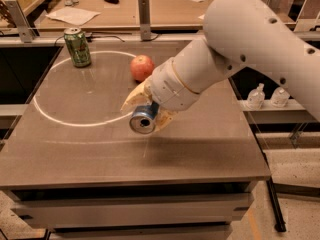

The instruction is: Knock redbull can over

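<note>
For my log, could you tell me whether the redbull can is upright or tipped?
Tipped: the redbull can points its round top at the camera, clasped by the pincer over the table.

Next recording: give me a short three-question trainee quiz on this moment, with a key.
1. True or false: the redbull can stands upright on the table.
2. Which lies closer to the gripper: A) the green can, B) the apple?
3. Fill in: the gripper is shut on the ____.
Key: 1 false, the gripper, over the table's middle, holds it tipped, top toward the camera; 2 B; 3 redbull can.
</note>
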Motion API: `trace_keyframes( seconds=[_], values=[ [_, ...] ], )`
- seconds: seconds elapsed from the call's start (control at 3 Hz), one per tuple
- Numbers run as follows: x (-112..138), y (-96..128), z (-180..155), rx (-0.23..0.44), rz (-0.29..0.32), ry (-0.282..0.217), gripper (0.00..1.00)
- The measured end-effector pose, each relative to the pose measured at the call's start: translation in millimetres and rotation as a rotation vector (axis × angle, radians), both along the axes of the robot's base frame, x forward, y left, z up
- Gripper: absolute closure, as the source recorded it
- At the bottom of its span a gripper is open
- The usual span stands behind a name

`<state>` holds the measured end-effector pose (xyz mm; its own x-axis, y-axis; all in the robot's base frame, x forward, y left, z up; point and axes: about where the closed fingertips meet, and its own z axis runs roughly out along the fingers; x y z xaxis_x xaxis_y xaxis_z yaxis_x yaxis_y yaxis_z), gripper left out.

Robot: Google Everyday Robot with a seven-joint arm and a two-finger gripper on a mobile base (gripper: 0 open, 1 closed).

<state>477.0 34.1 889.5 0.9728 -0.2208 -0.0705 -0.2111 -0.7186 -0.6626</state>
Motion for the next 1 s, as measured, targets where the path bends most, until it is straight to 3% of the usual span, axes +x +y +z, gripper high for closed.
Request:
trace_keyframes(
  seconds=[1.0],
  values=[
    [-7.2, 9.0, -8.7, -0.036, 0.010, -0.035, 1.00]
  ],
)
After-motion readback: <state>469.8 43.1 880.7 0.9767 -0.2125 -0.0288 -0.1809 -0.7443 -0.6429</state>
